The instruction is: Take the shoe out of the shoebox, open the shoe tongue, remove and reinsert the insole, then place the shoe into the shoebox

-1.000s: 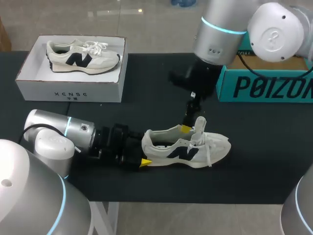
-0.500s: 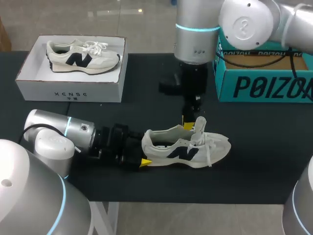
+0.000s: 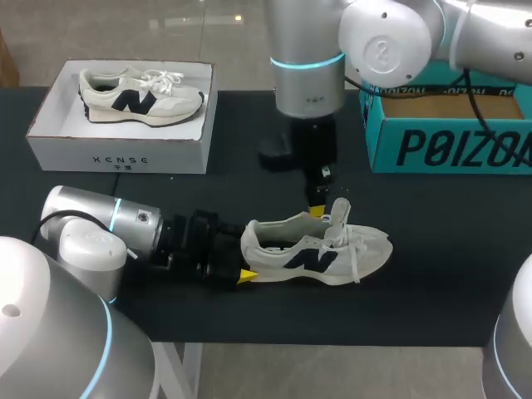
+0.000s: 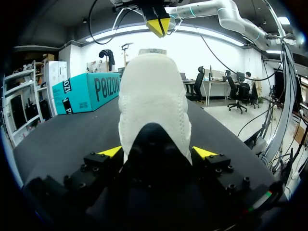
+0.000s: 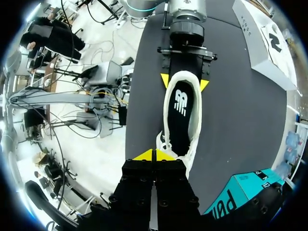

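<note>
A white sneaker [image 3: 320,249] with a dark side logo lies on the black table, toe to the right. My left gripper [image 3: 245,254] has a yellow tip pressed on each side of its heel [image 4: 154,106], so it is shut on the shoe. The black insole [image 5: 182,108] lies inside the shoe. My right gripper [image 3: 316,212] hangs just above the shoe's opening, beside the upright tongue [image 3: 339,212]. Its yellow tips [image 5: 154,155] are together, with nothing visible between them. The left wrist view shows the right gripper [image 4: 159,26] above the shoe.
A white shoebox [image 3: 120,158] at the back left holds a second sneaker [image 3: 141,96]. An open teal box [image 3: 449,145] stands at the back right. Bare black table lies in front of and to the right of the shoe.
My right gripper has shut, and the right arm has swung leftward above the shoe. The left arm and the shoe have not moved.
</note>
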Controlling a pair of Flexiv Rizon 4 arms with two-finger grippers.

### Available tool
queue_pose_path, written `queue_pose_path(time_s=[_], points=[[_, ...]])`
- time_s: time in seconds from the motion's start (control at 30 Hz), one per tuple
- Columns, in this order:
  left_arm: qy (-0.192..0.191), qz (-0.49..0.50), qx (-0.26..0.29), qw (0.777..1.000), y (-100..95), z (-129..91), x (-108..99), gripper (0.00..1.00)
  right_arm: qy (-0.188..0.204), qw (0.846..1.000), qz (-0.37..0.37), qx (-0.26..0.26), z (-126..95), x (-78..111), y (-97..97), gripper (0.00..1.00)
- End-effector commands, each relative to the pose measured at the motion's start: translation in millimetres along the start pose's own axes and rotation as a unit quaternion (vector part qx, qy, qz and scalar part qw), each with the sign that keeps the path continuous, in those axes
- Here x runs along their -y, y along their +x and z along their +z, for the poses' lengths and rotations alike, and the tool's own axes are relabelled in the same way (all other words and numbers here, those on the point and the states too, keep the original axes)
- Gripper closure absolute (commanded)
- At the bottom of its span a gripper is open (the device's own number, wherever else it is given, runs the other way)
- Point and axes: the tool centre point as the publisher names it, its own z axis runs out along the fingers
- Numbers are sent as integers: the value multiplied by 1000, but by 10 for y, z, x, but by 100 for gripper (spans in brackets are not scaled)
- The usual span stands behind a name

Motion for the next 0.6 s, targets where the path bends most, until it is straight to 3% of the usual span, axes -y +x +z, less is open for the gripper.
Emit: queue_pose_path(time_s=[0.03,0.37,0.6], points=[[0,0,1,1000,-1,33,-43,100,-20,1000,11,13,151,88,0,100],[0,0,1,1000,-1,33,-43,100,-42,998,52,16,381,48,-297,100],[0,0,1,1000,-1,33,-43,100,-25,997,72,25,421,-50,-400,100]])
